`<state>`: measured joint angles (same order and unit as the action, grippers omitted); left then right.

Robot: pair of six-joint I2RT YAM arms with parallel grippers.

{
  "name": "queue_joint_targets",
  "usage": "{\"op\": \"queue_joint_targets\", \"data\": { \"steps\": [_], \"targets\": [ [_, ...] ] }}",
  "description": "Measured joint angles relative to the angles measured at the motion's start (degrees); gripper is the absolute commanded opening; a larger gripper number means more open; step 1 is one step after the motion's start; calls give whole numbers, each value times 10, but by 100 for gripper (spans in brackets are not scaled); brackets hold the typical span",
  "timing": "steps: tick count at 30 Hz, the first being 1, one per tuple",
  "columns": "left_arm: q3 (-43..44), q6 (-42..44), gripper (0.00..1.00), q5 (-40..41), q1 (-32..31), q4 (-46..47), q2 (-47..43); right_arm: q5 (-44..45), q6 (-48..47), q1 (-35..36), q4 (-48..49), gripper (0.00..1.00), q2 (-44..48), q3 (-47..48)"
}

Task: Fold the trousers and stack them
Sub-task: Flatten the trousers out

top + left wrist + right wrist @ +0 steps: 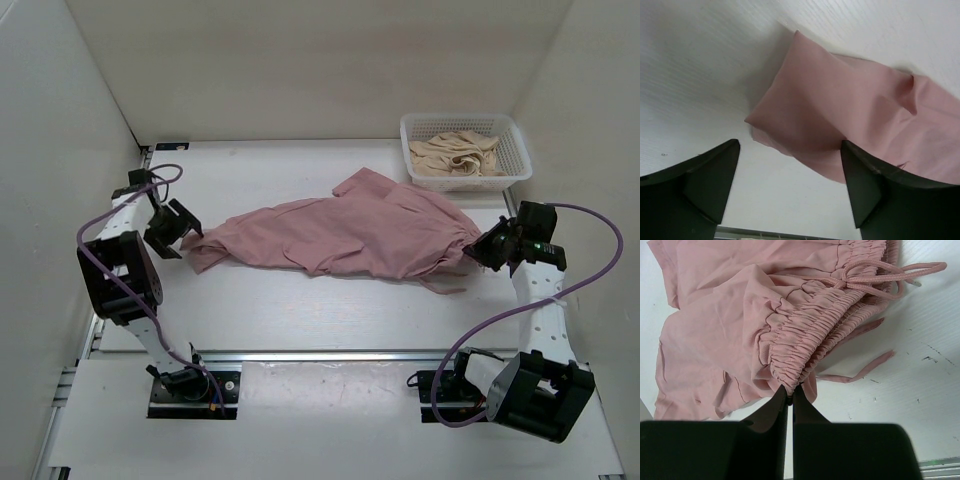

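Observation:
The dusty-pink trousers [350, 235] lie crumpled across the middle of the table, leg ends to the left, waistband to the right. My right gripper [487, 250] is shut on the gathered elastic waistband [812, 337], pinching its edge at the fingertips [791, 392]; the drawstring [880, 277] trails over the table. My left gripper [178, 232] hangs open just left of the leg hem [790, 115], with the hem's lower edge between its wide-spread fingers [860, 175] and nothing gripped.
A white plastic basket [465, 150] at the back right holds a crumpled beige garment [455, 155]. White walls enclose the table on the left, back and right. A metal rail [330, 355] runs along the near edge between the arm bases.

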<state>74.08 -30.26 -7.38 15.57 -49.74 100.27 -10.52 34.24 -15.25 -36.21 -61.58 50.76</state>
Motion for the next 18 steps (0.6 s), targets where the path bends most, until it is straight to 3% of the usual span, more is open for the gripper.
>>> {"op": "queue_joint_targets", "data": {
  "steps": [1,5,13,16,18],
  "targets": [
    [4,-2,65,3,0,-2,9,-1,-1,0,-1,0,0,0],
    [45,-3,10,10,0,-4,65,-2,-2,0,-3,0,0,1],
    [136,4,10,35,0,-36,101,-8,-1,0,-16,0,-16,40],
    [203,-5,10,35,0,-66,101,-26,8,1,-15,0,-74,114],
    [296,-12,10,27,-3,-103,109,-37,15,4,-24,0,-135,198]
  ]
}}
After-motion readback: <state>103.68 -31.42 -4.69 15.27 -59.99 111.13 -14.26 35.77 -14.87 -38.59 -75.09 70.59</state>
